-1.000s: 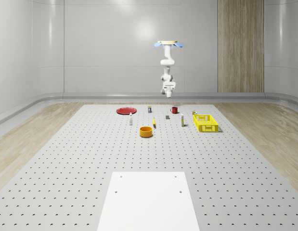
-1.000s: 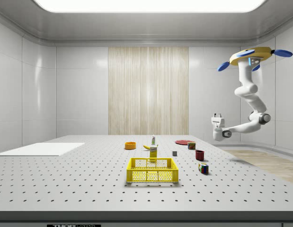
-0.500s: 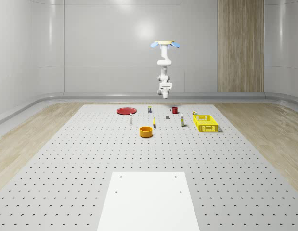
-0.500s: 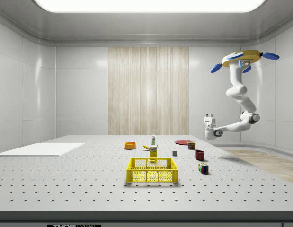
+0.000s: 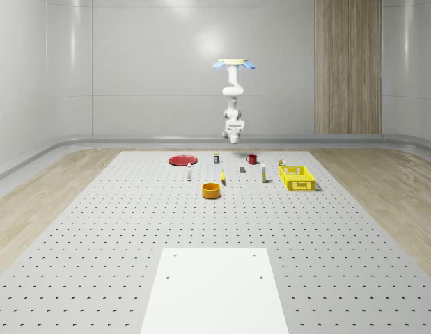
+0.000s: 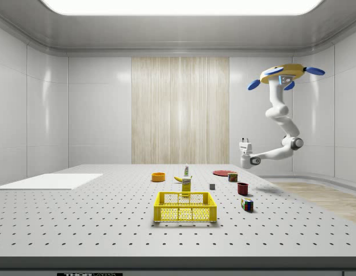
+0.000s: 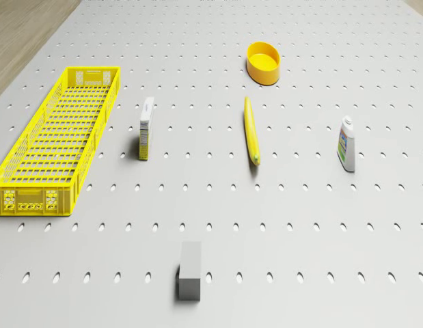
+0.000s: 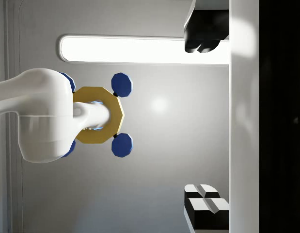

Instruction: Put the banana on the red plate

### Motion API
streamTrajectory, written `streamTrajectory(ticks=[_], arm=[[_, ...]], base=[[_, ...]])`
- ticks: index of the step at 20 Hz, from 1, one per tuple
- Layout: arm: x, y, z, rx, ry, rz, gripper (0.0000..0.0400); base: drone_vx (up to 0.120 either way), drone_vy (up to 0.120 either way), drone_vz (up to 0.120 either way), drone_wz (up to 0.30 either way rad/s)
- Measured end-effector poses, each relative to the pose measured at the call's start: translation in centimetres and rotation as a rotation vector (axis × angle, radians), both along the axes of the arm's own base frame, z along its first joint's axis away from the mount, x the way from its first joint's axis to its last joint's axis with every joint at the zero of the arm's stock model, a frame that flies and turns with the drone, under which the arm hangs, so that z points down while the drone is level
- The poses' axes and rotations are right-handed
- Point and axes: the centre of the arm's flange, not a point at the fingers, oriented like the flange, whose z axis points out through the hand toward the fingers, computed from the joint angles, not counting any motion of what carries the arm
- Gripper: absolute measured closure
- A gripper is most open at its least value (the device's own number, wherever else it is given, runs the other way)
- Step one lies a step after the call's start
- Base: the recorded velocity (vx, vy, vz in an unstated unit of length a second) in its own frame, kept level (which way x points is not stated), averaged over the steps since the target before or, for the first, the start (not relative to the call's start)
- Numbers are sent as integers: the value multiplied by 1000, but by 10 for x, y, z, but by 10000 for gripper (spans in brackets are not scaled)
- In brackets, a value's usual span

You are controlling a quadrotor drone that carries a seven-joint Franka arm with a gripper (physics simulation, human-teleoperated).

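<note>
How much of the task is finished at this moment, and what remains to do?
Nothing is done yet. The banana lies on the perforated table, beside the orange bowl and apart from the red plate, which holds nothing. The drone hovers high above the table's far end, near the red mug. Its pincer points upward, open and holding nothing. Left: descend, grasp the banana, carry it to the plate.

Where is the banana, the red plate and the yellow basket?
banana (image 7: 251,130), drone view, middle of its long yellow body.
red plate (image 5: 182,161), whole-scene view, middle of its flat top.
yellow basket (image 7: 57,137), drone view, its mesh floor.
</note>
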Motion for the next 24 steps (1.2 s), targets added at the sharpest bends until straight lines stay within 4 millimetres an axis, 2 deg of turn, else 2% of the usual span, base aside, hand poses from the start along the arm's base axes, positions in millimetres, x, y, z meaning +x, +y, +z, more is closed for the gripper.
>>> streamTrajectory(ticks=[9,15,20,24], arm=[[-1,6,0,-61,-7,-2,0],[-1,20,-2,-198,-11,-5,0],[-1,45,-12,-477,-14,-12,0],[0,77,-40,-908,-15,-23,0]], base=[[120,-120,0,0],[120,-120,0,0],[120,-112,0,0],[120,0,0,0]])
